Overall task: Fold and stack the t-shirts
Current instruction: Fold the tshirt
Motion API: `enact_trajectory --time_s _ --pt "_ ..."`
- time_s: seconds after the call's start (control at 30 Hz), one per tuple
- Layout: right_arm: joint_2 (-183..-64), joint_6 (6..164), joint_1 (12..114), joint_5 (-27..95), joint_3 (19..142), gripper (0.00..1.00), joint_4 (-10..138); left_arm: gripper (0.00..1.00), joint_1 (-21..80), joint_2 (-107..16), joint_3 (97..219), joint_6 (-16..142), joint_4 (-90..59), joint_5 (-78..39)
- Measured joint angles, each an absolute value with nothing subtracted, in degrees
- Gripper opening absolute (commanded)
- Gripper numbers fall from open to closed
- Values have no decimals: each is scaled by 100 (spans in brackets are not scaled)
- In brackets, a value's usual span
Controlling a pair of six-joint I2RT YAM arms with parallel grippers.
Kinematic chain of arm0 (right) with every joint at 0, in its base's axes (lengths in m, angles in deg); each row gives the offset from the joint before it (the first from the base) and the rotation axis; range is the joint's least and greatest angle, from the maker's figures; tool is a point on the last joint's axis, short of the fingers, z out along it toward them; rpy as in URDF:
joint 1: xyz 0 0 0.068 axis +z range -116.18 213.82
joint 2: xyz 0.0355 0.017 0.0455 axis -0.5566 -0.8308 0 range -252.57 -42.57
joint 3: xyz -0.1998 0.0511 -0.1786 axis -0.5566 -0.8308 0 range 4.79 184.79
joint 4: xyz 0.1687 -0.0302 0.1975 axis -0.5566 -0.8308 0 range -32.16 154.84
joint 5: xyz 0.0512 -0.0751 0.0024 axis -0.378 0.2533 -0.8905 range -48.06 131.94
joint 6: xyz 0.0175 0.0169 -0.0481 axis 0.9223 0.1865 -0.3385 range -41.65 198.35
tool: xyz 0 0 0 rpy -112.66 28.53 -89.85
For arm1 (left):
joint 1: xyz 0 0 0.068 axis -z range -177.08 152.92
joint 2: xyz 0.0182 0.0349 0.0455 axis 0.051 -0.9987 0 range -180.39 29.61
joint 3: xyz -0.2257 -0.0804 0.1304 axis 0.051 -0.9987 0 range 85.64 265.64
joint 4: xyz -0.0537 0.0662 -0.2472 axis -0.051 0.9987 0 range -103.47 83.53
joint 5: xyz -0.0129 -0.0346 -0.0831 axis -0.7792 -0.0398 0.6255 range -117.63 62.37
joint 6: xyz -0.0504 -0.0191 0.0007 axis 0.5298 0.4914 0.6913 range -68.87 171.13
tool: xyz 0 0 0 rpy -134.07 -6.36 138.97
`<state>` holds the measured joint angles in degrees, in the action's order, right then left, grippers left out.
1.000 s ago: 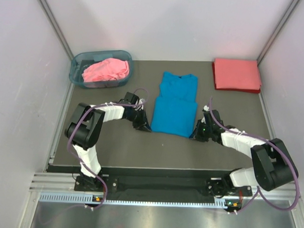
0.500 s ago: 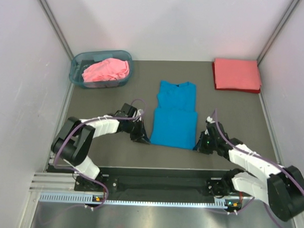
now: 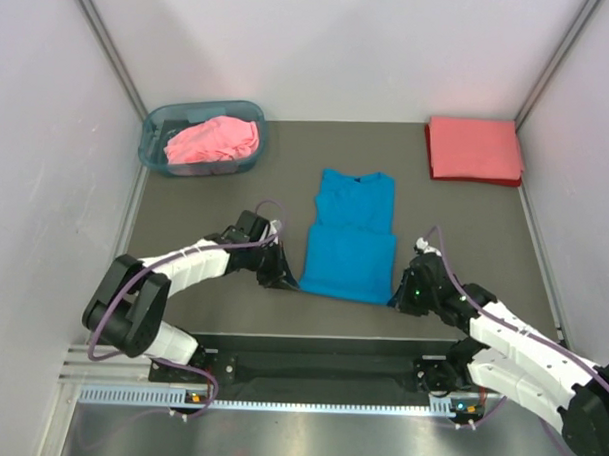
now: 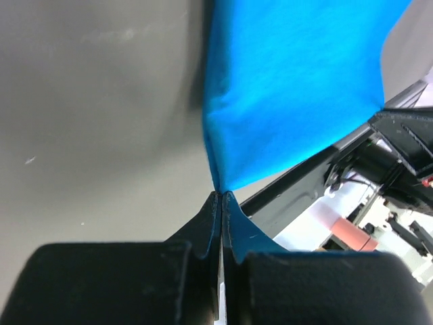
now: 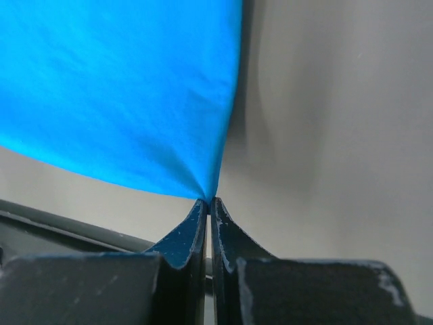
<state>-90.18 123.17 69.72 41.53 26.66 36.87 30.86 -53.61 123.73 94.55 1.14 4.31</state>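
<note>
Left tool [image 3: 286, 279] and right tool [image 3: 399, 295] are clenching the blue shirt's [image 3: 352, 230] near corners.
It is lying partly folded in the middle of the table [image 3: 201, 196]; the pink shirt [image 3: 216, 140] is sitting in the basket [image 3: 151, 135] at the far-left corner, the red shirt [image 3: 474, 149] folded at the far-right.

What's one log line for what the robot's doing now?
blue t-shirt: on table | left fingers: shut on its near-left corner | right fingers: shut on its near-right corner
</note>
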Motion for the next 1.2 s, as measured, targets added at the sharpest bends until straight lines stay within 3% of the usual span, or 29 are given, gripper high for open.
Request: enact_trajectory --time_s 0.43,0.9,1.2 --pt "-9455 11970 6920 4964 4336 0 2992 0 3065 -5534 14678 9190 1133 -373" --pt "-11750 10831 5866 5119 6281 0 3392 0 2728 -7671 17494 8687 1470 -753" --pt "-13020 10328 5245 4835 7591 0 3709 0 2319 -8876 18781 8889 809 -318"
